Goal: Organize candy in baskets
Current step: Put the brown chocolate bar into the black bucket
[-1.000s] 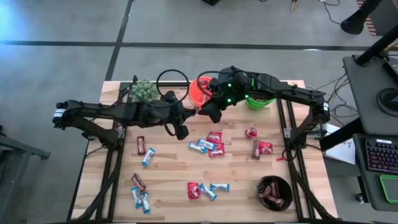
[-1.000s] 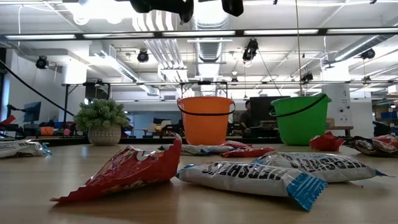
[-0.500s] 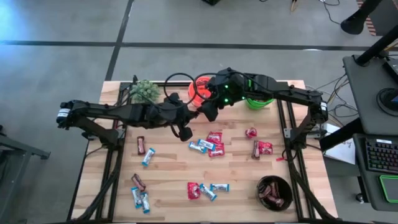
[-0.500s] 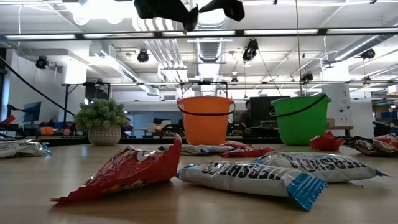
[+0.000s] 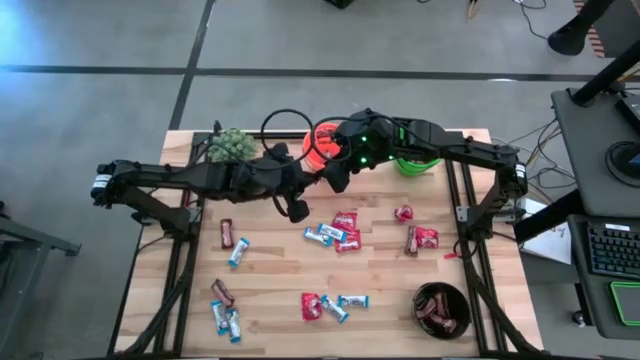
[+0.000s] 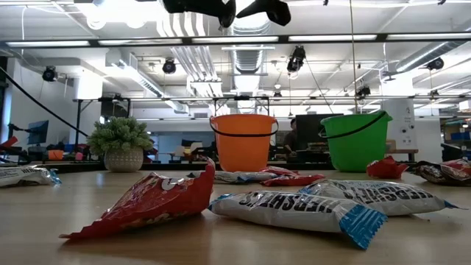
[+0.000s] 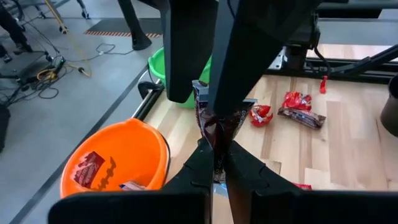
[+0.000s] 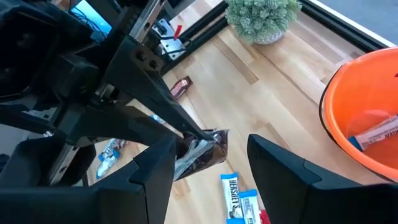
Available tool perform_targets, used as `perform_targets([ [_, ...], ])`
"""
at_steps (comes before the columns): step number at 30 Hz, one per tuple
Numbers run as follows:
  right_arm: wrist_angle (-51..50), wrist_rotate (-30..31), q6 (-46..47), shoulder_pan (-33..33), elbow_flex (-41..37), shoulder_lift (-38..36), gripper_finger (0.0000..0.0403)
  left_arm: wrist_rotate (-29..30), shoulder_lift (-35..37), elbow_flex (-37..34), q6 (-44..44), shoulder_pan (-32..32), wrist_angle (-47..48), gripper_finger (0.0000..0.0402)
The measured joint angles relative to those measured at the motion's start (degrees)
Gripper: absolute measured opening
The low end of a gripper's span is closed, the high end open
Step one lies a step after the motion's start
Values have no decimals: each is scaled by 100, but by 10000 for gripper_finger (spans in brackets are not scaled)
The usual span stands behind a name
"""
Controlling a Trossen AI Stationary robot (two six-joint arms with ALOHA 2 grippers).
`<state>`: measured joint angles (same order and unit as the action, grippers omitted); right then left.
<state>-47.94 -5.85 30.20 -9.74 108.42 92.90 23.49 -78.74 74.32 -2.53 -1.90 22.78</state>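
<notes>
**A:** Left gripper (image 7: 214, 163) is clenched on a dark brown candy (image 7: 214, 124), and you have it lifted off the table near the far edge, just beside the orange pail (image 5: 318, 143). Right gripper (image 8: 208, 163) hangs with its jaws spread, one finger on each side of that same candy, gripping nothing.

**B:** So you're setting up a handover?

**A:** It looks that way to me. The black bowl (image 5: 441, 308) at the near right corner already holds brown wrappers, and your left arm would struggle to reach it.

**B:** What could spoil it?

**A:** Three things. If you let go on the left before the right jaws have closed, the candy drops, and it could fall into the orange pail, which holds a red and a blue-and-white piece and no brown. If the right fingers close off-centre, they catch only the crinkled tail of the wrapper, and it may slide out during the carry. And the two wrists sit very close together above the pail, so a careless swing could knock its rim or the green pail (image 5: 416, 160) behind.

**B:** And the rest?

**A:** Red, blue-and-white and brown pieces lie scattered over the middle and near side of the table (image 5: 270, 280), so plenty remains
</notes>
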Motion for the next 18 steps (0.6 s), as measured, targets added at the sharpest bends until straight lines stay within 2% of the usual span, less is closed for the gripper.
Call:
perform_targets([
  [13,52,-56,0,11,4,271,189,13,0,7,206,29,22,0],
  [18,52,-20,-4,13,4,284,141,6,0,7,203,29,167,0],
])
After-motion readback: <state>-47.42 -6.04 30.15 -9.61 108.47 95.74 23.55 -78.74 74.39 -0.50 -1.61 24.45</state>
